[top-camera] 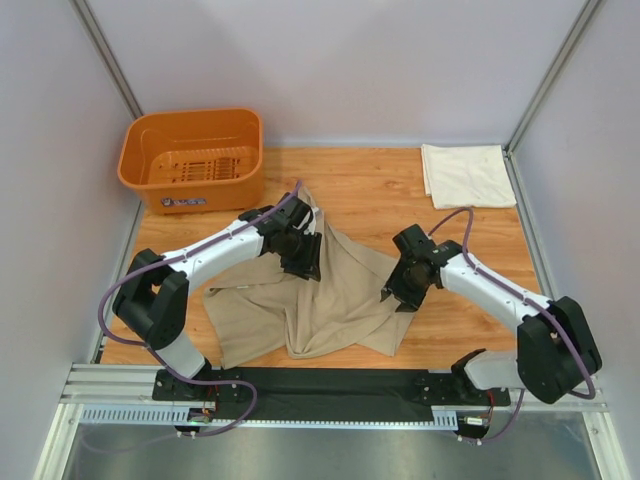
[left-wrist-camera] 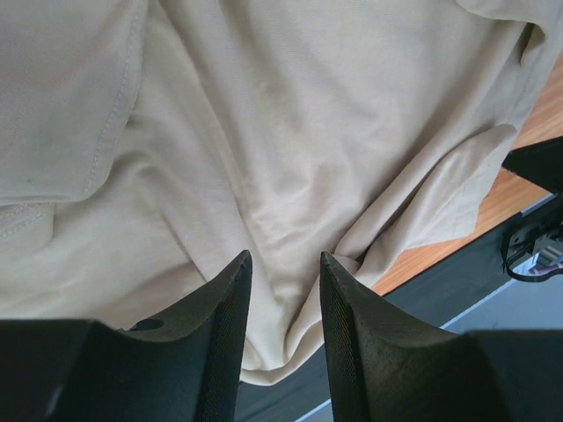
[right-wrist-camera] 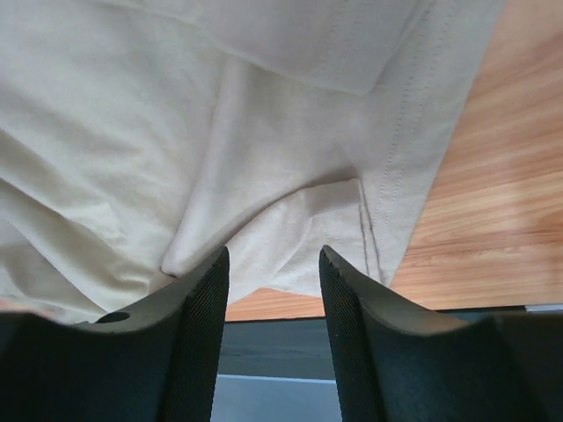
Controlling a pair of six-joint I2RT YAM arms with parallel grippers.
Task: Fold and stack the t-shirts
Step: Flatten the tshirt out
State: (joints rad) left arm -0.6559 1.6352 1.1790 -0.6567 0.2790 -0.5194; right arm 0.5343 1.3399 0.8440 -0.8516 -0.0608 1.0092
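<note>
The tan-khaki t-shirt (top-camera: 320,300) lies crumpled and spread in the middle of the wooden table. It fills the left wrist view (left-wrist-camera: 264,132) and most of the right wrist view (right-wrist-camera: 176,114). The cream-white t-shirt (top-camera: 466,175) lies folded flat at the back right corner. My left gripper (top-camera: 303,262) hovers over the shirt's upper left part; in its own view (left-wrist-camera: 283,257) the jaws stand open with nothing between them. My right gripper (top-camera: 400,296) is at the shirt's right edge, over a hemmed corner, and is open and empty (right-wrist-camera: 273,252).
An orange plastic basket (top-camera: 195,160) stands at the back left, with no shirt in it. Bare wood table (top-camera: 370,190) lies between basket and cream shirt. A black strip (top-camera: 330,382) and metal rail run along the near edge. Grey walls enclose three sides.
</note>
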